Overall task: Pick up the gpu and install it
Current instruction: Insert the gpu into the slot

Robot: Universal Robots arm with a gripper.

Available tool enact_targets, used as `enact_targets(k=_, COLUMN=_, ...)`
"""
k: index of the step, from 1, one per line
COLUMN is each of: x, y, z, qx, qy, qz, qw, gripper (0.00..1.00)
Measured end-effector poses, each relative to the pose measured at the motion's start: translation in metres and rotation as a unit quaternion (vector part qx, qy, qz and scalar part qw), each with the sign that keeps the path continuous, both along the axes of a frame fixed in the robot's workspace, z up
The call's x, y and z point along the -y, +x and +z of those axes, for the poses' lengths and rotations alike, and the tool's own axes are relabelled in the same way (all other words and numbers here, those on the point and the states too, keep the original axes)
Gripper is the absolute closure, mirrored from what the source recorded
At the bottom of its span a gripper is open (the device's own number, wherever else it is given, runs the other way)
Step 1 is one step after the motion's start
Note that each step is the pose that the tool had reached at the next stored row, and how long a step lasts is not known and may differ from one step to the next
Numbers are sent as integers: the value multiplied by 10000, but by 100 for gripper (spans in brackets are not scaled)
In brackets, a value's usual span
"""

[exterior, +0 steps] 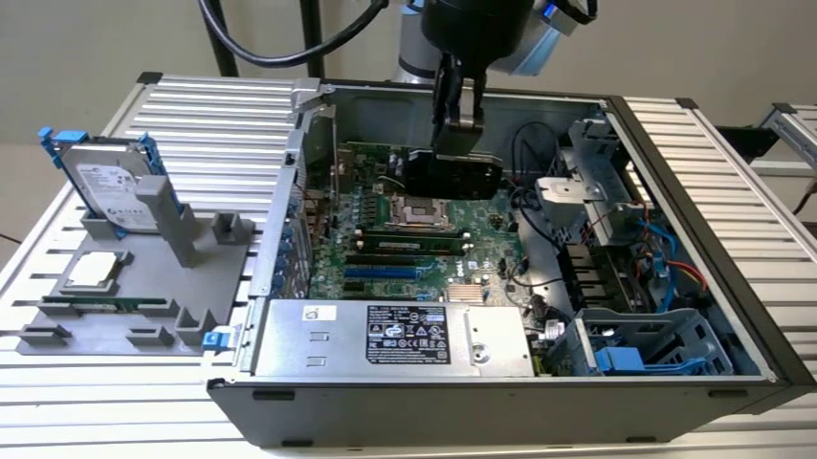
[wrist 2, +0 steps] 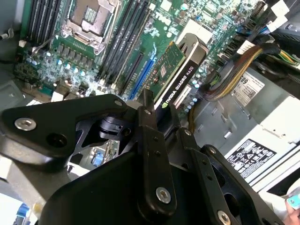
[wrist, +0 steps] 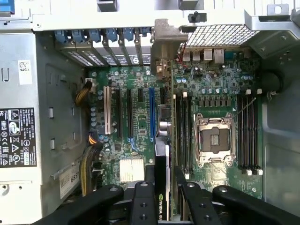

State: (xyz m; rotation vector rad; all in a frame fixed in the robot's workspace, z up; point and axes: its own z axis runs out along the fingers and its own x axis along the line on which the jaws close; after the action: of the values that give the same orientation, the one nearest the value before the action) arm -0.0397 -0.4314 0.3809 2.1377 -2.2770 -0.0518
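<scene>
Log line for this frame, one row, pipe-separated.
pincer: shut on gpu | gpu: held on edge above motherboard, inside open case | seated: not yet in a slot

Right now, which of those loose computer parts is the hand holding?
The gpu, the black card in the hand over the motherboard. The hard drive and square chip sit outside the case on the grey rack.

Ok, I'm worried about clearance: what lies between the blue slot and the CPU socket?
In the first wrist view, between the blue slot and the CPU socket hangs the held gpu, edge-on, and next to it a bank of black memory slots.
</scene>
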Motion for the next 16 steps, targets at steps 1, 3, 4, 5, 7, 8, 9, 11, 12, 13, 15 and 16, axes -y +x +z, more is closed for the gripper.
enact_targets(k=1, x=0, y=0, z=0, qx=0, qy=0, qz=0, qw=10000, gripper=100)
enact_targets(k=3, x=0, y=0, z=0, qx=0, qy=0, qz=0, qw=10000, gripper=100)
enact_targets(k=4, x=0, y=0, z=0, qx=0, qy=0, qz=0, qw=10000, gripper=100)
enact_targets(k=5, x=0, y=0, z=0, qx=0, qy=0, qz=0, qw=10000, gripper=100)
enact_targets(k=7, x=0, y=0, z=0, qx=0, qy=0, qz=0, qw=10000, gripper=100)
enact_targets(k=8, x=0, y=0, z=0, qx=0, qy=0, qz=0, qw=10000, gripper=100)
enact_targets(k=9, x=0, y=0, z=0, qx=0, qy=0, qz=-1, qw=10000, gripper=100)
enact_targets(k=11, x=0, y=0, z=0, qx=0, qy=0, qz=-1, qw=10000, gripper=100)
enact_targets(k=12, x=0, y=0, z=0, qx=0, qy=0, qz=-1, qw=10000, gripper=100)
enact_targets(k=13, x=-1, y=0, z=0, qx=0, qy=0, qz=-1, qw=10000, gripper=100)
enact_targets(k=15, x=-23, y=-1, z=-3, qx=0, qy=-4, qz=-2, qw=10000, gripper=100)
enact_targets(k=16, x=-30, y=0, z=-12, qx=0, qy=-4, qz=-1, qw=10000, gripper=100)
